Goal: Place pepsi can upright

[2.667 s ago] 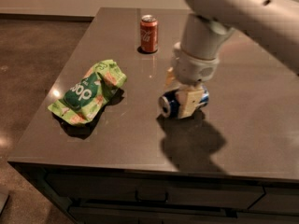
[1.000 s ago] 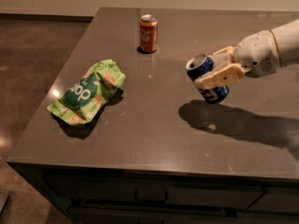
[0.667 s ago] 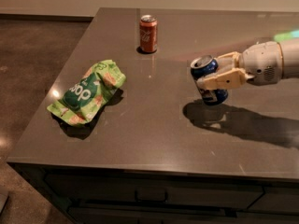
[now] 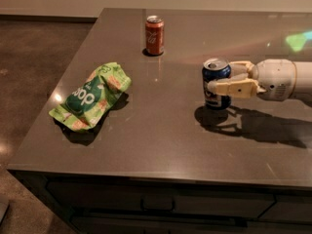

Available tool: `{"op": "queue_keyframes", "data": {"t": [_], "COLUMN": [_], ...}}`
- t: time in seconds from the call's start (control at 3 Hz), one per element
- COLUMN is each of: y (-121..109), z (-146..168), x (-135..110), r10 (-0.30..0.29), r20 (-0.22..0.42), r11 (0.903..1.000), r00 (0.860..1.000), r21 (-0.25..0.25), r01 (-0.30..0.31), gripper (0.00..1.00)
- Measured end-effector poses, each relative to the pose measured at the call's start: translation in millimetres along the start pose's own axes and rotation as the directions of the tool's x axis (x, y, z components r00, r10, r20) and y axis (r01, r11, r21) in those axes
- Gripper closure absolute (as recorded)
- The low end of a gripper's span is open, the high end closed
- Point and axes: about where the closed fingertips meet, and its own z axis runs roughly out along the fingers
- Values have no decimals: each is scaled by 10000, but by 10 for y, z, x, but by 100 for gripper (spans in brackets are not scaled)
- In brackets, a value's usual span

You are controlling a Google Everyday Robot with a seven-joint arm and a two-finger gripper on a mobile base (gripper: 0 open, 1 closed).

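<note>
The pepsi can (image 4: 216,75) is dark blue with a silver top. It stands upright on the dark table (image 4: 161,130), right of centre. My gripper (image 4: 225,79) reaches in from the right, level with the table. Its cream fingers (image 4: 231,87) are closed around the can's middle, one in front and one behind. The white arm runs off the right edge.
A red cola can (image 4: 154,34) stands upright at the back of the table. A crumpled green chip bag (image 4: 90,98) lies at the left. The table's front edge and left edge drop to a brown floor (image 4: 34,57).
The can was lying on its side under the gripper, then lifted and tilted. It has turned upright and come down onto the table, still held.
</note>
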Motion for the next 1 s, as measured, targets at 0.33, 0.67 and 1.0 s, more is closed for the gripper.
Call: {"op": "queue_keyframes", "data": {"t": [0.33, 0.67, 1.0], "y": [-14, -21, -20], "z": [28, 37, 27], "x": [52, 129, 172], "r10": [-232, -352, -439], "r20": [828, 1300, 1576], "r11": [9992, 9979, 9969], "r00": [9963, 9909, 9865], "r21": [-319, -490, -574], "r01": [259, 419, 536], "gripper": [100, 83, 59]}}
